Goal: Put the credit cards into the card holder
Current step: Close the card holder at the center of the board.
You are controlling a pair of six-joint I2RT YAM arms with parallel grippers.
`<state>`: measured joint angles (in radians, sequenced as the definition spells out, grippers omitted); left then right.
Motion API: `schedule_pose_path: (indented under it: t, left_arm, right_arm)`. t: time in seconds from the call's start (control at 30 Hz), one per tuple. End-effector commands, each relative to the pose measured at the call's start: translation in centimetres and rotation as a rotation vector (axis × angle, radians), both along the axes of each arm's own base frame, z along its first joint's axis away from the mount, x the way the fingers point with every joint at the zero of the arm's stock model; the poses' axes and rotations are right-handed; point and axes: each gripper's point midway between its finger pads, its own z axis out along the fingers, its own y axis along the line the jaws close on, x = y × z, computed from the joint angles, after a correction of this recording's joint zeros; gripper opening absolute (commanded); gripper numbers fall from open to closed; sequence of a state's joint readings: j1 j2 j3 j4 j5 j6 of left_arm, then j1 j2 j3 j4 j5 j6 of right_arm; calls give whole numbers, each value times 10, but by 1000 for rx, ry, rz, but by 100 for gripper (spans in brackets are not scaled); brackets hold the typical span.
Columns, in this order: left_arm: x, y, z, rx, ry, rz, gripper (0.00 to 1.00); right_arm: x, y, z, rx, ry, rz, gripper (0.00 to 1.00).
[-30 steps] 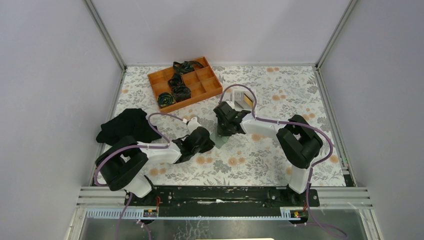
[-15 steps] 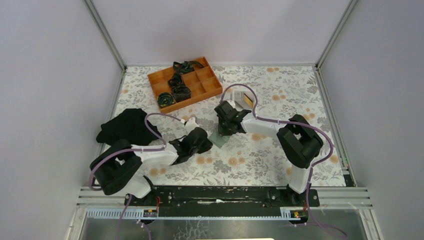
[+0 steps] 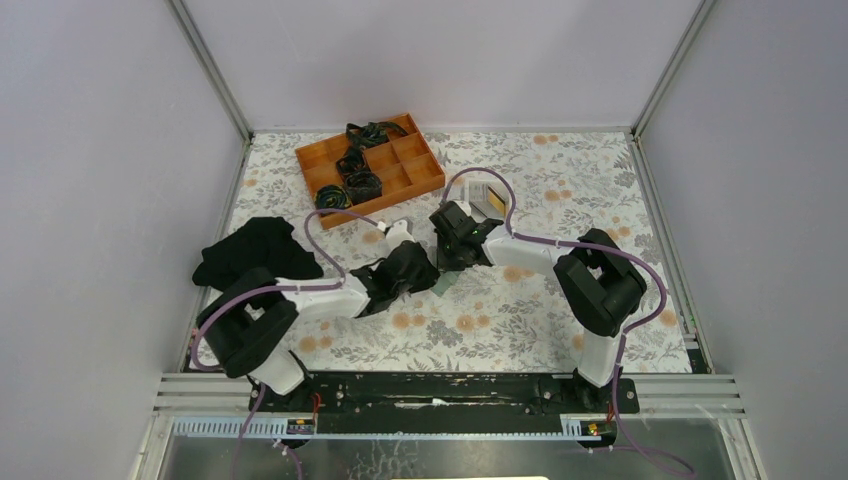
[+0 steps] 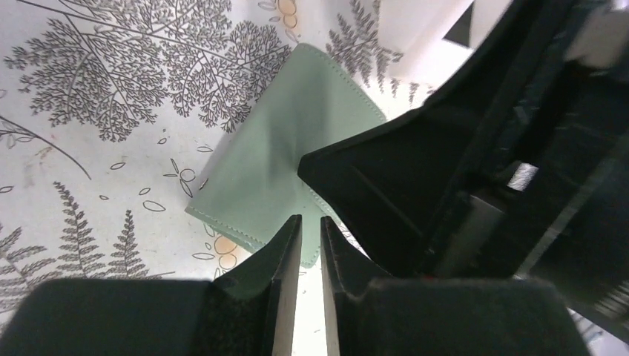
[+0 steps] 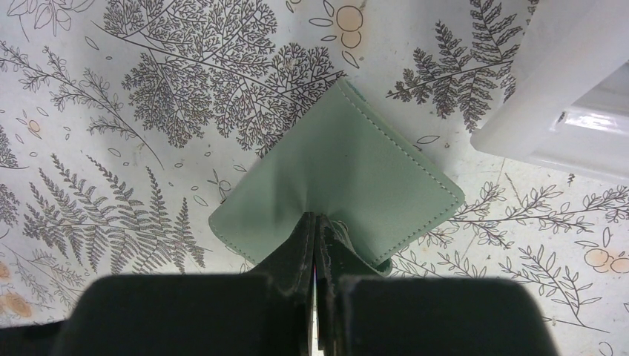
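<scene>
floral table [image 3: 520, 330] | back: orange compartment box [image 3: 412, 150] | left: black cloth [image 3: 255, 250] | centre: card holder [image 5: 356, 185], white tray [image 5: 571, 81] near it

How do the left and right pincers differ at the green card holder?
The right pincer is shut, pinching a fold of the card holder; the left pincer shows a thin gap at its edge, grip unclear. The right reaches in from the right, the left from the left. Both are at the holder.

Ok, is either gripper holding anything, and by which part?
The right gripper pinches the card holder at one edge, puckering the material. The left gripper is almost shut at its edge; its hold cannot be told.
</scene>
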<state>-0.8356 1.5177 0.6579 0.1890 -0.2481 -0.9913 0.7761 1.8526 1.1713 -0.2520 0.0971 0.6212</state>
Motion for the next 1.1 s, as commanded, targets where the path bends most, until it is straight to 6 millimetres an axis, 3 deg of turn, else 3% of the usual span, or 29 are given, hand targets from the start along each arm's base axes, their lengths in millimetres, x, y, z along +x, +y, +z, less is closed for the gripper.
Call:
schedule_pose_path:
  t: [0.0,0.37,0.73,1.07]
  left_arm:
    - [11,-10,-8,24,-22,-39,22]
    - [-15,24,-64,155,123,14,13]
    - [-23,34,-82,177,199,76,7]
    - [-32,52,-95,160,274,231,3]
  right_arm:
    - [3,-8,-7,-34,14,-7,0]
    - [9,-5,-1,-41,5,5,3]
    - [25,-6,27,-82,-53,16,33]
    - [30,-26,53,-139,-106,-76,36]
